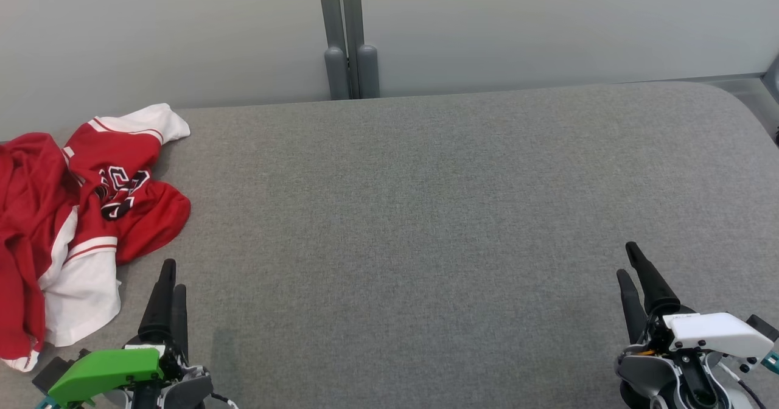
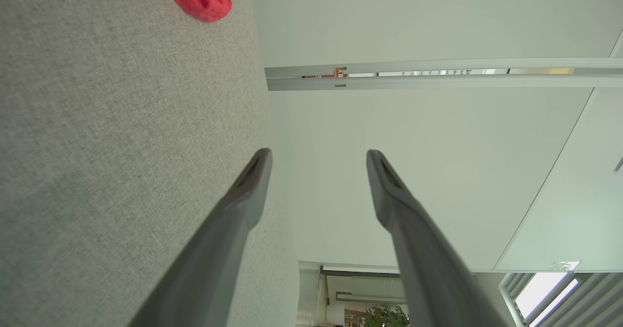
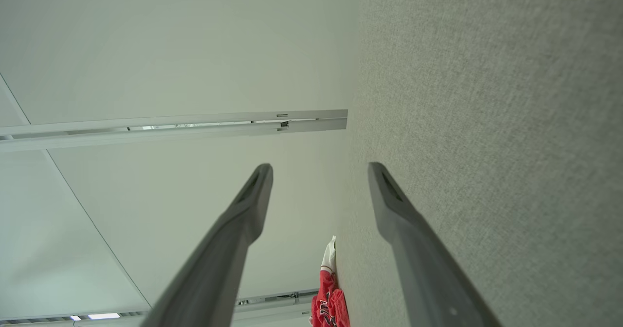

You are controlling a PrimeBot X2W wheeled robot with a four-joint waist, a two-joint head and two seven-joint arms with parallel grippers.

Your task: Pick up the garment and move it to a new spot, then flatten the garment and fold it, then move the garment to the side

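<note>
A: Garment (image 1: 91, 196), where is it?
B: Crumpled on the bench (image 1: 395, 214), just ahead and left of the left jaws, well apart from the right jaws.
A: Are the jaws holding anything?
B: No. Both pairs stand spread wide, gripping nothing, clear of the red-and-white cloth.

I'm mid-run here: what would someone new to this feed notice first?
The crumpled red and white shirt draws the eye first, bunched at the far left edge of the gray fabric-covered table. Next come the two grippers at the bottom corners of the head view. The left gripper, under a green cover, sits beside the shirt, and the right gripper is under a white cover; both are open and hold nothing.
</note>
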